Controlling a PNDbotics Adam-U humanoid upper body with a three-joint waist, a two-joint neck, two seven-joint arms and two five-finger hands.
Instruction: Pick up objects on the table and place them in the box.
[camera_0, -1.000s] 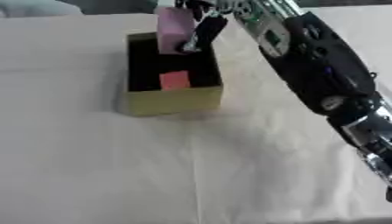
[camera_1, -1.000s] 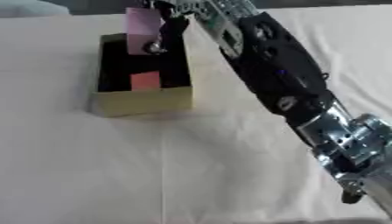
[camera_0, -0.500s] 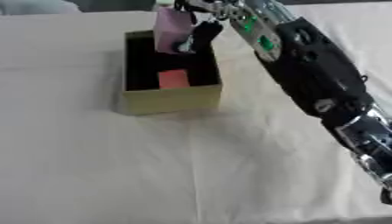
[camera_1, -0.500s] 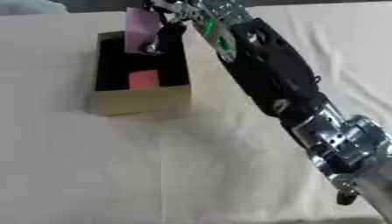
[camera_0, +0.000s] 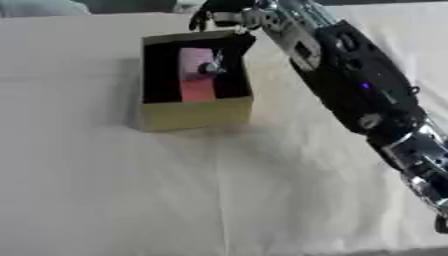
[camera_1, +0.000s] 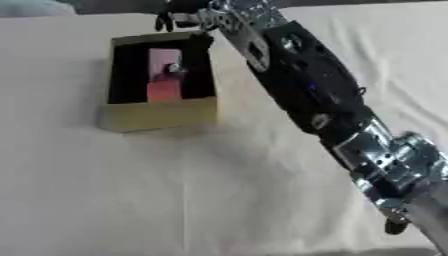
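Pink block (camera_0: 196, 59) lies inside the box (camera_0: 194, 112) in the upper left of the frame, its pale face turned up toward my camera, and a red-orange block (camera_0: 199, 90) sits just below it in the same dark interior, the two touching or nearly so. I see a small silver-grey round bit (camera_0: 210, 68) over the lower right of the pink block; it is the tip of my right thumb. The box is a small open carton, olive-yellow on its outer walls and black within, standing upright on the table (camera_0: 114, 200), which is covered with a creased white cloth.

My right robot hand (camera_0: 219, 14) shows at the top edge of the frame, just above the box's far rim, with dark fingers hanging down above the middle of that rim. It grasps nothing that I can see, and the fingers look relaxed rather than clenched, spread a little apart. The thumb's tip is still at the pink block, down in the box.

From that hand the right arm (camera_1: 306, 95) runs diagonally toward the lower right of the frame, black along the forearm, with silver joints nearer the bottom right corner. It crosses over the white cloth to the right of the box, and its upper part overlaps the box's right rim in my view.
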